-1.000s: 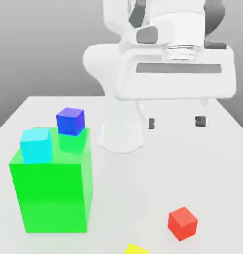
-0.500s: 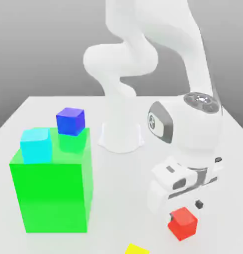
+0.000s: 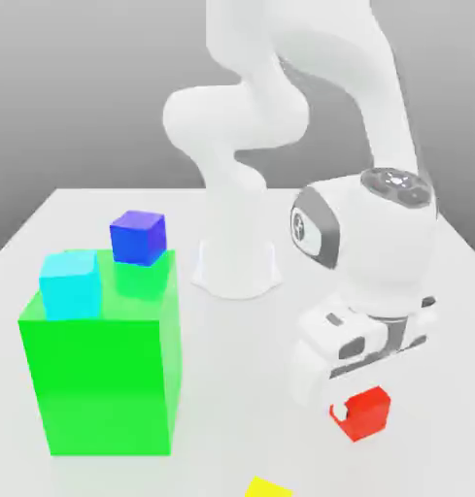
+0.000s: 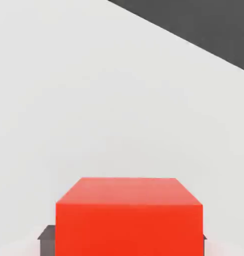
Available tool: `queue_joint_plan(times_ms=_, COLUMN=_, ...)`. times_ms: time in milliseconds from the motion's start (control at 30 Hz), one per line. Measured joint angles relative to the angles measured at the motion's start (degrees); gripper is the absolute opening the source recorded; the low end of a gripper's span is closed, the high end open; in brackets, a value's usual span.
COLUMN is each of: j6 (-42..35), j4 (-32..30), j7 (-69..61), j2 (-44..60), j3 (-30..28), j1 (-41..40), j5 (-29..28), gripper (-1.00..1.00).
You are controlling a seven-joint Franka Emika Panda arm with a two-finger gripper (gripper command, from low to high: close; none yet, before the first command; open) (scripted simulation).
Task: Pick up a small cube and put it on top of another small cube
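I count three small cubes before me: one red cube (image 3: 371, 413), one dark blue cube (image 3: 138, 238) and one cyan cube (image 3: 71, 284). I also count one big green block (image 3: 100, 379), one yellow piece (image 3: 268, 488), partly cut off, and one worktop (image 3: 246, 388).

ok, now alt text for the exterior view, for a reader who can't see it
A white robot arm's gripper is closed on a small red cube at the exterior view's right. At its left, a cyan cube and a dark blue cube sit on a big green block; part of a yellow object shows at the bottom edge.
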Motion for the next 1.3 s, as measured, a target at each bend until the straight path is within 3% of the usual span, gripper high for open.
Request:
queue_joint_plan(times_ms=800, j6=-44.1, j4=-5.5, j7=12.8, j2=-49.9, j3=-12.9, j1=-24.3, j5=-0.3, gripper=-1.0)
queue_joint_plan(times_ms=933, j6=-38.3, j4=-11.2, j7=13.2, j2=-49.8, j3=-13.8, j1=-25.7, j5=-0.7, gripper=-1.0)
queue_joint_plan(times_ms=967, j6=-36.2, j4=-12.7, j7=13.2, j2=-49.2, j3=-13.9, j1=-25.8, j5=-0.8, gripper=1.0)
queue_joint_plan(times_ms=1167, j6=-35.2, j4=-13.4, j7=13.3, j2=-49.0, j3=-13.9, j1=-26.0, j5=-1.0, gripper=1.0)
queue_joint_plan(times_ms=1300, j6=-41.9, j4=-8.7, j7=13.3, j2=-50.9, j3=-13.4, j1=-25.9, j5=-0.6, gripper=1.0)
